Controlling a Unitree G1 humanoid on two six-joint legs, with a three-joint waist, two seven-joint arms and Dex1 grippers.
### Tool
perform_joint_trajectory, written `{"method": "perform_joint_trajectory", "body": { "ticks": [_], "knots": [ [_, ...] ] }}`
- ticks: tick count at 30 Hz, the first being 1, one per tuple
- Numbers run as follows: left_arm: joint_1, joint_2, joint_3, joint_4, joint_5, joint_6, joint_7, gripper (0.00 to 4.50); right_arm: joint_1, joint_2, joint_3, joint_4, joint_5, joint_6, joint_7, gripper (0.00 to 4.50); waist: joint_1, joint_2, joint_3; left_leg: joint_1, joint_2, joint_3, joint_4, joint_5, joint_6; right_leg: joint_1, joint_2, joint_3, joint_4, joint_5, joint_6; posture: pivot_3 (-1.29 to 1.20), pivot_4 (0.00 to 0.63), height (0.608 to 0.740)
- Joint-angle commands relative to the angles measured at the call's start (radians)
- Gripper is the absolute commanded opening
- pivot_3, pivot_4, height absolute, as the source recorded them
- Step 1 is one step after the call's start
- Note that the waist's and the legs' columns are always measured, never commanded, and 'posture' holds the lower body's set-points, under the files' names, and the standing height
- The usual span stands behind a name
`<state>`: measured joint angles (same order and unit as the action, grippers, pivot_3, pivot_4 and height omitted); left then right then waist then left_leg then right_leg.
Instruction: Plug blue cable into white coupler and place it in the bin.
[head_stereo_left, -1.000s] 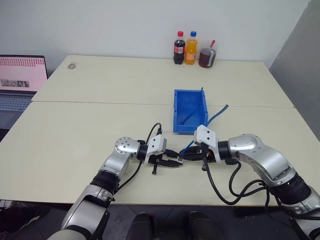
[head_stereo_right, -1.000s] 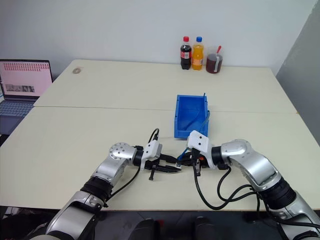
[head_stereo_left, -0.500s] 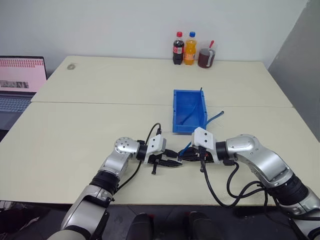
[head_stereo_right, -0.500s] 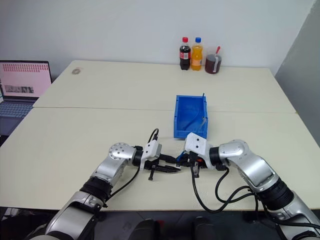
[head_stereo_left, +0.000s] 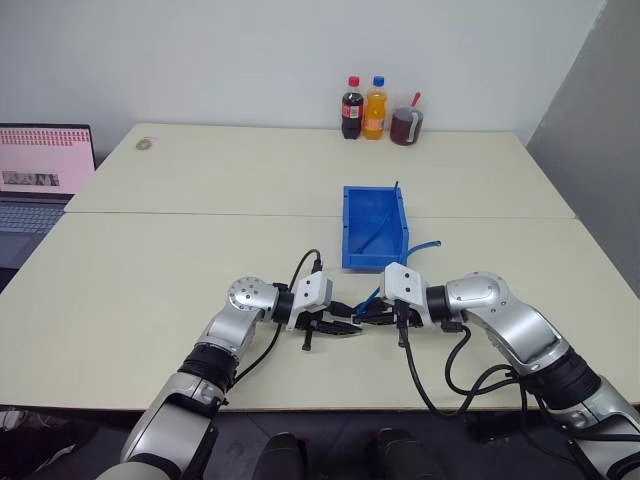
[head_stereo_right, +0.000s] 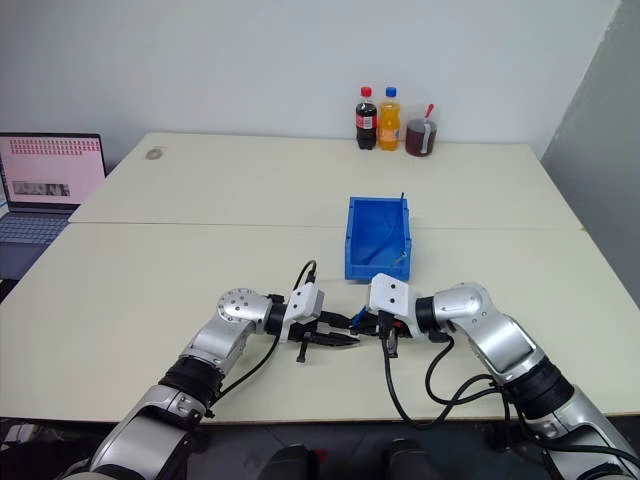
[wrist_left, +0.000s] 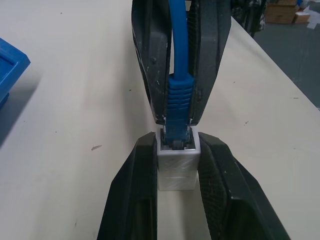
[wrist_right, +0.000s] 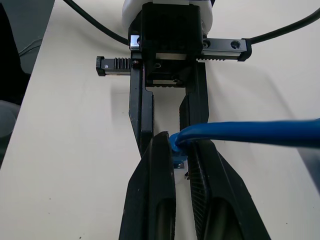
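- Comparing with one second ago: the right gripper (head_stereo_left: 372, 312) has come a little lower; the left gripper has stayed put. The free run of the blue cable (head_stereo_left: 425, 245) now lies lower toward the tabletop (head_stereo_left: 180, 270). The camera itself has also shifted.
- Left jaws: clamped on the white coupler (wrist_left: 177, 167), one finger (wrist_left: 131, 200) against each side, socket facing the opposite gripper.
- Right jaws: clamped on the cable's blue plug boot (wrist_left: 178, 97), which stands between the two fingers, the cord passing back between them and bending off to one side.
- Plug end sits in the coupler's socket mouth (wrist_left: 176, 142); how deep it is seated cannot be told.
- Joined parts are held just above the tabletop, in front of the bin (head_stereo_left: 352, 258), apart from it.
- A stretch of blue cable lies inside the bin.
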<state>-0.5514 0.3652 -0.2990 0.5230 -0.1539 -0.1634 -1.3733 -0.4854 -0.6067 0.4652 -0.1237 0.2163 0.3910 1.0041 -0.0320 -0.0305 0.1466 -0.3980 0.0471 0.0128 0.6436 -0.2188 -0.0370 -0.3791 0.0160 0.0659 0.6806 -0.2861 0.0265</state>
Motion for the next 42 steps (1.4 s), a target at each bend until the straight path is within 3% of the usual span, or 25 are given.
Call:
{"method": "perform_joint_trajectory", "body": {
  "ticks": [1,2,4,8,12,16,19,22,25,26,27,28,30,34,40,42],
  "knots": [
    [0.009,-0.010,-0.004,-0.016,0.011,-0.026,0.008,0.79,0.041,-0.009,0.046,0.149,-0.098,0.044,-0.017,0.13,0.000,0.000,-0.003,0.000,0.000,0.000,0.000,0.000,0.000,0.000,0.000,0.000,0.000,0.000,0.000,0.00,0.150,0.740],
    [0.009,-0.009,-0.004,-0.014,0.013,-0.030,0.010,0.79,0.042,-0.006,0.040,0.148,-0.093,0.047,-0.020,0.13,0.000,0.000,-0.004,0.000,0.000,0.000,0.000,0.000,0.000,0.000,0.000,0.000,0.000,0.000,0.000,0.00,0.150,0.740],
    [0.011,-0.004,0.003,-0.021,-0.002,-0.010,-0.002,1.49,0.047,0.001,0.010,0.125,-0.067,0.072,-0.031,0.13,0.000,0.000,-0.004,0.001,0.000,0.000,0.000,0.000,0.000,0.000,0.000,0.000,0.000,0.000,0.000,0.00,0.150,0.740],
    [0.014,0.014,0.036,-0.079,-0.041,0.058,0.005,2.08,0.058,0.009,-0.087,0.024,0.007,0.158,-0.062,0.13,0.000,0.000,-0.004,0.000,0.000,0.000,0.000,0.000,0.000,0.000,0.000,0.001,0.000,-0.001,-0.002,0.00,0.150,0.740],
    [0.032,0.048,0.094,-0.220,-0.103,0.199,0.048,2.90,0.030,0.054,-0.260,-0.156,0.177,0.378,-0.145,0.13,0.000,0.000,0.000,-0.003,0.000,-0.002,0.000,0.000,0.000,-0.003,-0.001,0.002,0.000,0.000,0.000,0.00,0.150,0.740],
    [0.081,0.080,0.165,-0.398,-0.163,0.333,0.144,3.83,-0.094,0.119,-0.463,-0.219,0.376,0.629,-0.239,0.13,-0.004,0.003,0.005,-0.011,0.000,-0.004,0.000,0.000,0.000,-0.011,-0.001,0.003,0.001,0.001,0.001,0.00,0.150,0.740],
    [0.105,0.057,0.249,-0.547,-0.215,0.444,0.300,4.39,-0.225,0.158,-0.570,-0.095,0.418,0.713,-0.317,0.13,-0.006,0.005,0.012,-0.012,0.000,-0.005,-0.001,0.000,0.000,-0.012,-0.001,0.002,0.000,0.000,0.001,0.00,0.150,0.740],
    [0.116,-0.013,0.347,-0.673,-0.258,0.539,0.525,4.46,-0.365,0.184,-0.598,0.155,0.324,0.658,-0.434,0.13,-0.001,0.005,0.013,-0.014,0.000,-0.008,-0.001,0.000,0.000,-0.012,-0.001,0.002,0.000,0.000,0.001,0.00,0.150,0.740],
    [0.150,-0.049,0.370,-0.771,-0.272,0.605,0.635,4.46,-0.471,0.195,-0.594,0.354,0.268,0.608,-0.484,0.13,0.001,0.005,0.013,-0.015,-0.001,-0.007,0.000,0.000,0.000,-0.012,-0.002,0.001,-0.001,0.000,0.001,0.00,0.150,0.740],
    [0.176,-0.059,0.371,-0.807,-0.275,0.622,0.667,4.50,-0.512,0.201,-0.578,0.431,0.242,0.580,-0.487,0.67,0.000,0.005,0.013,-0.015,-0.001,-0.006,-0.001,0.000,0.000,-0.012,-0.002,0.002,-0.001,0.000,0.001,0.00,0.150,0.740],
    [0.208,-0.065,0.364,-0.836,-0.268,0.626,0.688,4.50,-0.552,0.209,-0.562,0.505,0.220,0.555,-0.486,0.67,0.001,0.005,0.013,-0.016,-0.001,-0.005,-0.001,0.000,0.000,-0.012,-0.002,0.002,-0.001,0.001,0.000,0.00,0.150,0.740],
    [0.231,-0.067,0.355,-0.859,-0.263,0.629,0.705,4.50,-0.582,0.216,-0.550,0.563,0.204,0.534,-0.481,1.11,-0.003,0.005,0.013,-0.020,-0.002,-0.004,-0.001,0.000,0.000,-0.016,-0.002,0.002,-0.001,0.002,-0.001,0.00,0.150,0.740],
    [0.265,-0.069,0.346,-0.896,-0.262,0.639,0.738,4.50,-0.633,0.228,-0.535,0.667,0.176,0.492,-0.471,1.50,-0.011,0.006,0.014,-0.026,-0.002,-0.001,-0.001,0.000,0.000,-0.026,-0.002,0.005,0.001,0.003,-0.001,0.00,0.150,0.740],
    [0.286,-0.068,0.353,-0.926,-0.261,0.647,0.798,4.50,-0.691,0.228,-0.525,0.795,0.131,0.425,-0.450,2.39,-0.009,0.006,0.014,-0.028,-0.001,-0.001,-0.001,0.000,0.000,-0.027,-0.002,0.005,0.000,0.003,-0.002,0.00,0.150,0.740],
    [0.275,-0.070,0.352,-0.885,-0.234,0.651,0.877,4.50,-0.700,0.193,-0.502,0.816,0.070,0.373,-0.426,3.85,0.000,0.007,0.014,-0.028,-0.002,0.001,-0.001,0.000,0.000,-0.027,-0.002,0.003,0.000,0.003,-0.002,0.00,0.150,0.740],
    [0.269,-0.069,0.353,-0.864,-0.223,0.657,0.899,4.50,-0.657,0.157,-0.490,0.731,0.062,0.393,-0.403,4.04,0.001,0.007,0.014,-0.028,-0.002,0.001,-0.001,0.000,-0.001,-0.027,-0.003,0.003,0.000,0.003,-0.001,0.00,0.150,0.740]
  ]
}}
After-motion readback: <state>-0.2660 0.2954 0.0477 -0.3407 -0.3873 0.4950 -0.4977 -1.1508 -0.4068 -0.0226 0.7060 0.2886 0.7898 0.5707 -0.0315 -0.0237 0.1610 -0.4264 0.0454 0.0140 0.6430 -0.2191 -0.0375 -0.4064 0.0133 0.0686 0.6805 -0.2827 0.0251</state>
